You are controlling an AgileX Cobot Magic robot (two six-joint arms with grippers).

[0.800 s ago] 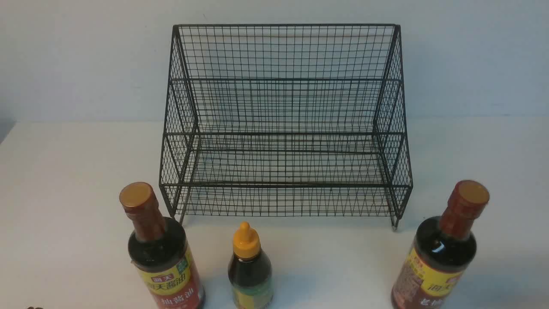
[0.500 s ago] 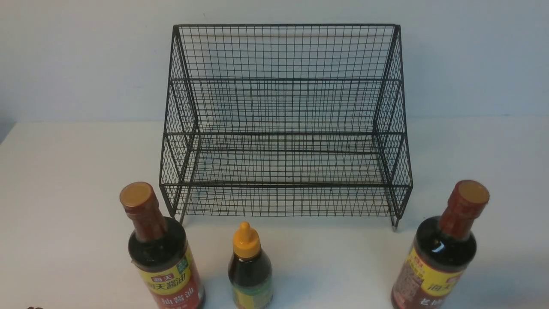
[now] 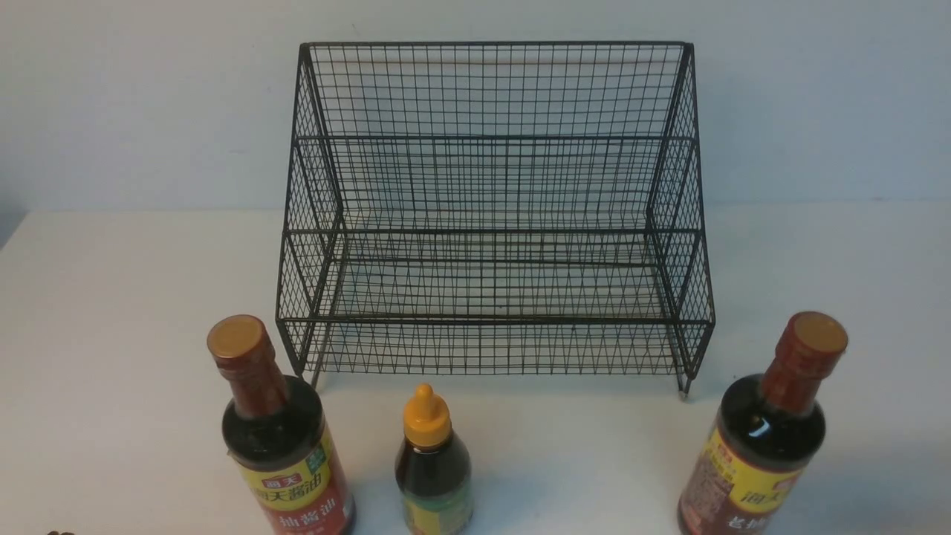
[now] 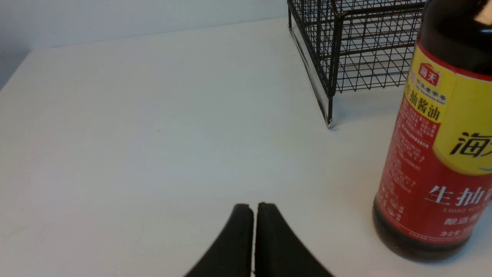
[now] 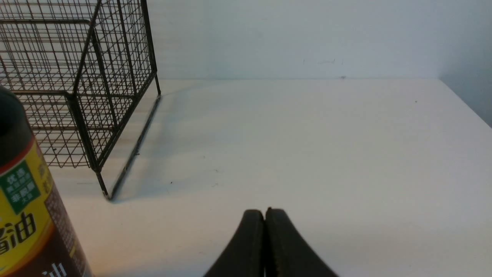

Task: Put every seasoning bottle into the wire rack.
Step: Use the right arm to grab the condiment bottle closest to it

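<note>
Nearest, both grippers are pressed closed and empty. The left gripper point(image 4: 253, 207) is low over the table point(image 4: 134, 115), near the left tall bottle point(image 4: 434, 154) but not touching. The right gripper point(image 5: 265, 213) is likewise near the right tall bottle point(image 5: 27, 215), apart from it. Three bottles stand upright in a row on the near side, with the short bottle point(image 3: 433, 468) between the two tall ones. Beyond them the wire rack point(image 3: 490, 319) sits toward the far wall, both tiers holding nothing. My read: task not started, zero of three placed, every pick and placement left.
</note>
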